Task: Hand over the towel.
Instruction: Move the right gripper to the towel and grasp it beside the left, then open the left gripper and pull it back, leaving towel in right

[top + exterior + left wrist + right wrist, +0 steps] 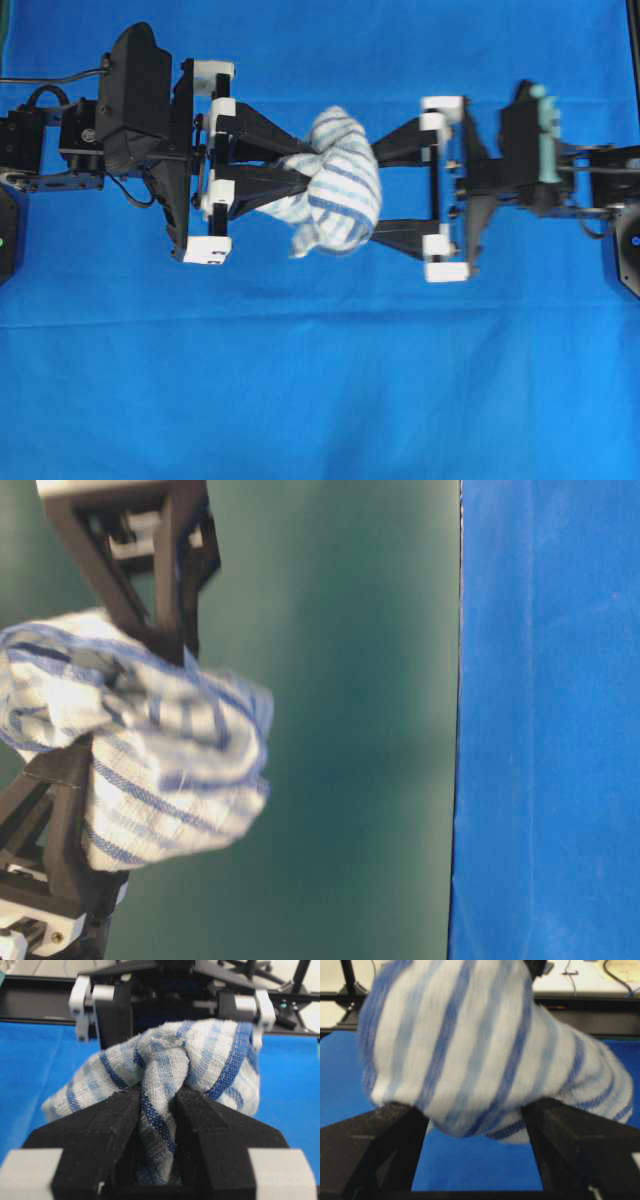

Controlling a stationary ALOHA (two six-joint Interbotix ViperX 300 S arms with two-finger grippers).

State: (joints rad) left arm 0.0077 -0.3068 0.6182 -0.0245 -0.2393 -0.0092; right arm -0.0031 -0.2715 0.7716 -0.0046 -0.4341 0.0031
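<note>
We see the towel (335, 180) bunched up in mid-air above the bench (320, 380), which is covered with a blue sheet (300, 400). The left gripper (300, 165) is clamped on it: in the left wrist view its two black fingers (115, 1125) stand close together with a fold of the striped cloth pinched between them, and the rest of the towel (200, 1065) billows out in front.

Facing it from the other side, the right gripper (385, 190) has its jaws spread wide. In the overhead view its two fingers (400, 150) reach the right side of the bundle, one higher up and one lower down. In the right wrist view the towel (470, 1045) fills most of the picture, sitting between the two parted fingers (375, 1145); whether they touch the cloth we cannot tell.

In the table-level view the towel (150, 750) hangs between the two grippers against a dark green backdrop (350, 680).
</note>
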